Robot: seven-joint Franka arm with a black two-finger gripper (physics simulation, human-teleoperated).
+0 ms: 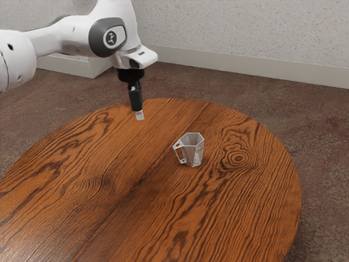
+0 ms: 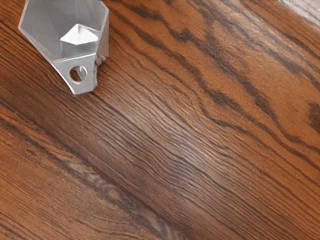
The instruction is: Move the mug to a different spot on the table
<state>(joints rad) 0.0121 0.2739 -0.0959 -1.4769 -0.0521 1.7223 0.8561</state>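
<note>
- Here's the round wooden table [image 1: 109, 191], its dark grain swirling across the top, and the mug [image 1: 190, 148] stands upright on it, a little toward the exterior view's right of centre.
- It's a pale, see-through, faceted mug (angular walls, nothing inside), with its handle [image 1: 180, 154] pointing toward the exterior view's lower left.
- The white arm [image 1: 65, 33] comes in from the upper left, and the gripper [image 1: 139, 114] hangs pointing straight down over the far part of the table, off the wood.
- The gripper is seen edge-on, so I cannot tell whether it is open or closed. It has hold of nothing, and the mug sits well apart from it, toward the exterior view's right and nearer the camera.
- From the wrist, the mug [image 2: 65, 35] sits off to one side on the tabletop [image 2: 200, 150], its open mouth facing up and its pierced handle [image 2: 80, 75] jutting out.
- Brown carpet [image 1: 305, 109] and a white baseboard [image 1: 245, 63] lie behind the table.
</note>
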